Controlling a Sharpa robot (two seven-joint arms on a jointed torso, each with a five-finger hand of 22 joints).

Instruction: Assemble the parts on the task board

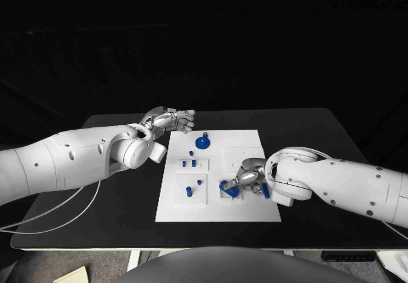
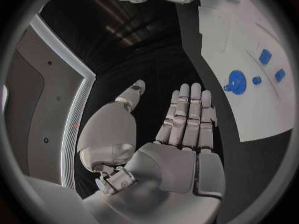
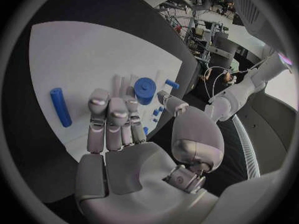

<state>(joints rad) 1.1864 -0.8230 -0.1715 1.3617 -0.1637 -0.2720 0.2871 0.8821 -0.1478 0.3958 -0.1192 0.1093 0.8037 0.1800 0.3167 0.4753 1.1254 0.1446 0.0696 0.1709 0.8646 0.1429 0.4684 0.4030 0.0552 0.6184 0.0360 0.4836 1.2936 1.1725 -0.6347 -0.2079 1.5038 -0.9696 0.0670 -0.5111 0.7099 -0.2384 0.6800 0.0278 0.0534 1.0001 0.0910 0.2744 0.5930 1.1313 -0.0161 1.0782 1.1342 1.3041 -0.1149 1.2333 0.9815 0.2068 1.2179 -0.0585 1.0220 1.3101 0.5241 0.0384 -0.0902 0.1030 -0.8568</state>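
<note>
- Nearest the robot, the right hand (image 1: 248,177) hovers low over the near right part of the task board (image 1: 246,141); the right wrist view shows its fingers side by side, thumb and fingertips on a chunky blue piece.
- At that hand lie loose parts — the chunky blue piece (image 1: 228,187) on the board and a blue rod (image 1: 265,190) at the board's right edge, lying flat. These look still unplaced, so I judge the assembly to be only partly done.
- Mid-board, several small blue pegs (image 1: 188,191) stand or lie in the left column of recesses; whether they are fully seated cannot be told.
- Farther back a round blue disc (image 1: 202,142) sits on the board.
- Farthest, the left hand (image 1: 173,119) hangs over the black surface (image 1: 119,194) off the board's far left corner, fingers straight and together, holding nothing.
</note>
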